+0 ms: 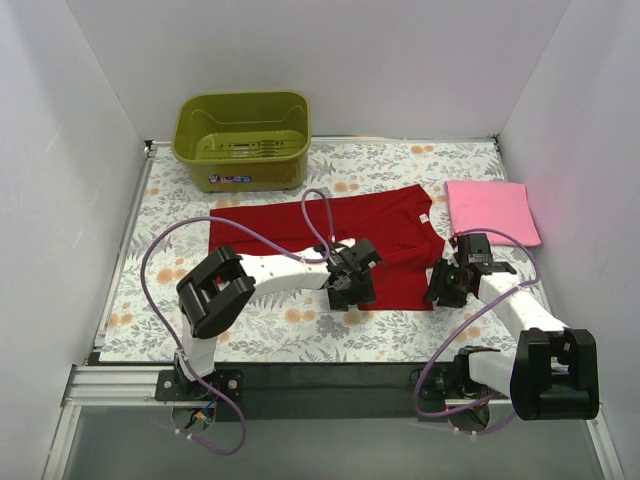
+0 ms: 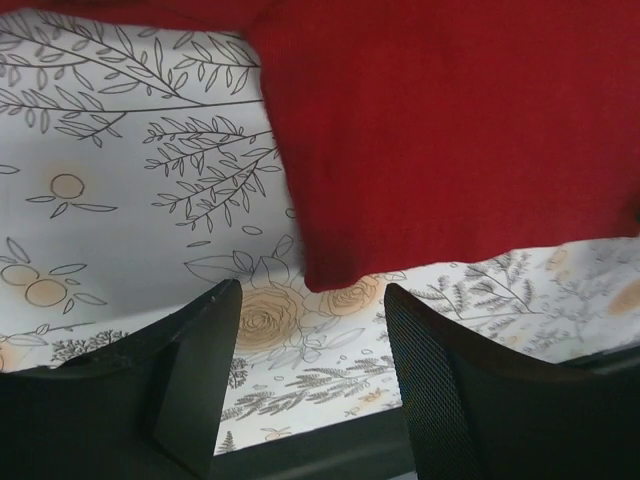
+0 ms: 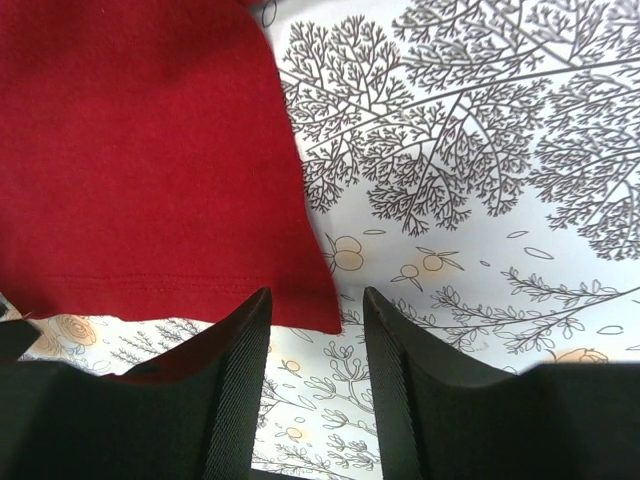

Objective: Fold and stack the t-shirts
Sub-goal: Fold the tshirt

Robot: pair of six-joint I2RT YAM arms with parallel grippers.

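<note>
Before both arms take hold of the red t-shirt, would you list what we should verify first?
1. The left jaws stand open: ok.
2. The right jaws stand open: ok.
3. The red t-shirt lies folded in half: ok.
4. One near hem corner sits between the left jaws: ok.
5. The other hem corner sits between the right jaws: ok.
6. The pink t-shirt is folded, off to the side: ok.
7. Both low enough to pinch cloth: cannot tell.

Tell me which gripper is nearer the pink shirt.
Right. The right gripper is just on the near side of the pink shirt; the left gripper is farther left, at the red shirt's near hem.
</note>
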